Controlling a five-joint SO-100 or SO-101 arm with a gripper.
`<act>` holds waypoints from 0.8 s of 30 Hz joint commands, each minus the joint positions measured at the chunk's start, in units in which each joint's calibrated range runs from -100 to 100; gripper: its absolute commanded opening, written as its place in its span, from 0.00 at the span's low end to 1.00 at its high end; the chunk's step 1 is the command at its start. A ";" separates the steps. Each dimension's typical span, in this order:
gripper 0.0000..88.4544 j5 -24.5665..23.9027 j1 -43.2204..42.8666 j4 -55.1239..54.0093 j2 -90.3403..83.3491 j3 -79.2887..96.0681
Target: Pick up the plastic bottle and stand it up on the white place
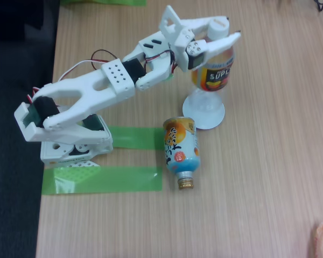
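white plastic arm parts cover the upper half of the bottle (214,75), so only its cap and lower label show past the gripper (232,36). the jaws sit closed around the bottle's neck and shoulder, one finger on each side, holding it upright. the bottle's clear base is just above the disc (205,119), whose far edge is hidden behind it. on the label, white letters on black read "supl", the rest turned out of sight; smaller print above is too blurred to read. just in front of the disc lies a second bottle (181,150) on its side, orange and light blue, gold neck pointing away from the disc. green tape (102,180) marks the table (258,188) well left of the disc, by the arm's base (75,148).
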 commanded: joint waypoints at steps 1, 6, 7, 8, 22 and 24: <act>0.16 0.71 0.12 -4.37 -0.13 0.46; 0.16 0.71 -0.25 -4.63 -0.13 1.18; 0.16 0.71 -0.25 -4.63 -0.13 1.27; 0.16 0.71 -0.25 -4.63 -0.05 1.36; 0.16 0.71 -0.25 -4.63 2.22 0.91; 0.16 0.71 -0.25 -4.72 4.32 0.46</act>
